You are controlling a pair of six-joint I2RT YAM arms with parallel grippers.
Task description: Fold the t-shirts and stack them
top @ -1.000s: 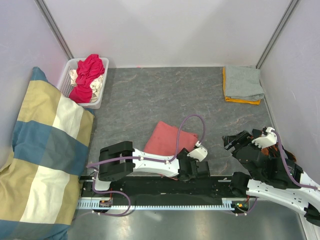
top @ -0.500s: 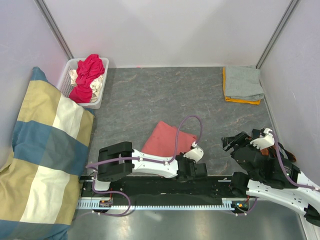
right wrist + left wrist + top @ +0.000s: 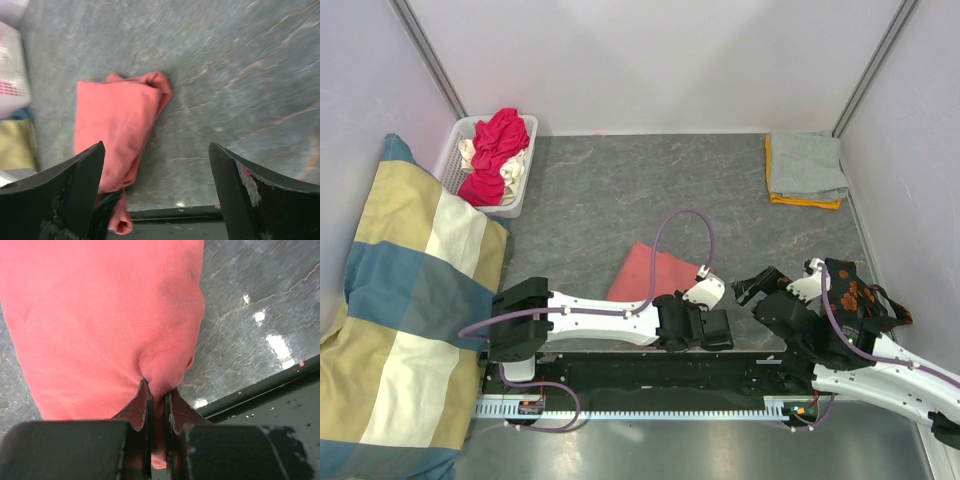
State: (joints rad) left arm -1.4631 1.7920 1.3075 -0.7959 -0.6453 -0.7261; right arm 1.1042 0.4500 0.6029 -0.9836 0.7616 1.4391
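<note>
A folded salmon-pink t-shirt (image 3: 653, 272) lies on the grey table near the front edge. My left gripper (image 3: 674, 318) is shut on its near right corner, with a fold of pink cloth (image 3: 100, 315) pinched between the fingers (image 3: 142, 407). The pinched corner (image 3: 114, 220) hangs just over the black rail, and the rest of the shirt (image 3: 115, 125) lies flat beyond it. My right gripper (image 3: 757, 288) hovers open to the right of the shirt, jaws wide and empty (image 3: 156, 147). A grey t-shirt (image 3: 806, 165) is stacked on an orange one (image 3: 804, 202) at the back right.
A white lattice basket (image 3: 516, 203) at the back left holds a magenta-red tee (image 3: 502, 140) and a cream one (image 3: 468, 153). A big striped cushion (image 3: 410, 310) fills the left side. A black rail (image 3: 650, 375) runs along the near edge. White walls close in the table.
My left gripper has shut on the pink shirt's near corner and tugged it slightly, narrowing the fold. My right arm has moved left toward the shirt and its jaws have spread wider.
</note>
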